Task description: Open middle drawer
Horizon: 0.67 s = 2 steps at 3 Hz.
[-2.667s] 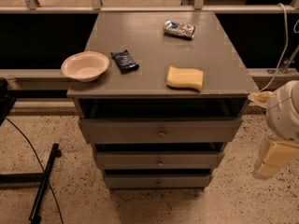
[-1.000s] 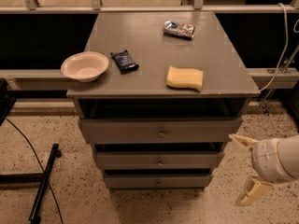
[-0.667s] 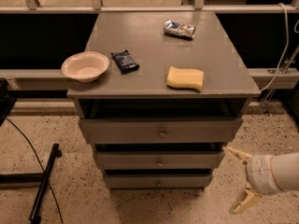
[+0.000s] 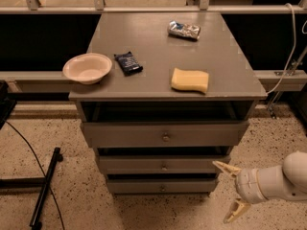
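Observation:
A grey cabinet (image 4: 163,56) stands in the middle of the camera view with three drawers. The middle drawer (image 4: 144,165) is shut, its flat front bearing a small round knob (image 4: 164,167). The top drawer (image 4: 120,134) sits above it and the lowest drawer (image 4: 139,186) below. My gripper (image 4: 229,191) is at the lower right, just beside the cabinet's right corner at the height of the lower drawers. It is open, with one cream finger (image 4: 225,167) pointing up-left and the other (image 4: 236,211) down-left. Nothing is between them.
On the cabinet top lie a pale bowl (image 4: 87,68), a dark packet (image 4: 128,63), a yellow sponge (image 4: 190,80) and a silver snack bag (image 4: 184,30). A black stand leg (image 4: 45,188) and a cable (image 4: 19,135) cross the speckled floor at left. A railing runs behind.
My gripper has come down from beside the cabinet top and moved left, toward the lower drawers' right edge. Its fingers stay open. The drawers have not moved.

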Motion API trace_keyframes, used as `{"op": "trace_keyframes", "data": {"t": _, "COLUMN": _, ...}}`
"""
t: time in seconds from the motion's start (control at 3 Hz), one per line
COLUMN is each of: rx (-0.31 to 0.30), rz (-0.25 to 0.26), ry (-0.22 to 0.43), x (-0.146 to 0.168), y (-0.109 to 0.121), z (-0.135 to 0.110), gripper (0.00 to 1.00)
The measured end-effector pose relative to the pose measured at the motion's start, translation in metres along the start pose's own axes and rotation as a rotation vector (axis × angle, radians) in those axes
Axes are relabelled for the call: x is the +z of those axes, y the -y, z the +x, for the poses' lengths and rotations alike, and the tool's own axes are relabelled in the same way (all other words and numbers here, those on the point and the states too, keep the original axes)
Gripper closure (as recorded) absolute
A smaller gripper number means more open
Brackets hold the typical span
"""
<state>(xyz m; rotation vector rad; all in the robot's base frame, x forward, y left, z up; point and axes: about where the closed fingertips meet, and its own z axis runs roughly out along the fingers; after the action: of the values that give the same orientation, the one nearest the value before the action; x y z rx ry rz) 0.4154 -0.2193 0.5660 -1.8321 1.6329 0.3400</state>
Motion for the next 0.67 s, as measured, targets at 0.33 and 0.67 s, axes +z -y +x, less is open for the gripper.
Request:
{"op": "trace_keyframes", "data": {"t": 0.33, "rx": -0.013, "rz": -0.027, "ry": 0.004, "x": 0.039, "y": 0.011, "z": 0.016, "gripper": 0.00}}
{"op": "trace_keyframes", "data": {"t": 0.67, "rx": -0.016, "rz": -0.074, "ry": 0.004, "x": 0.079, "y": 0.014, "z": 0.031, "gripper": 0.00}}
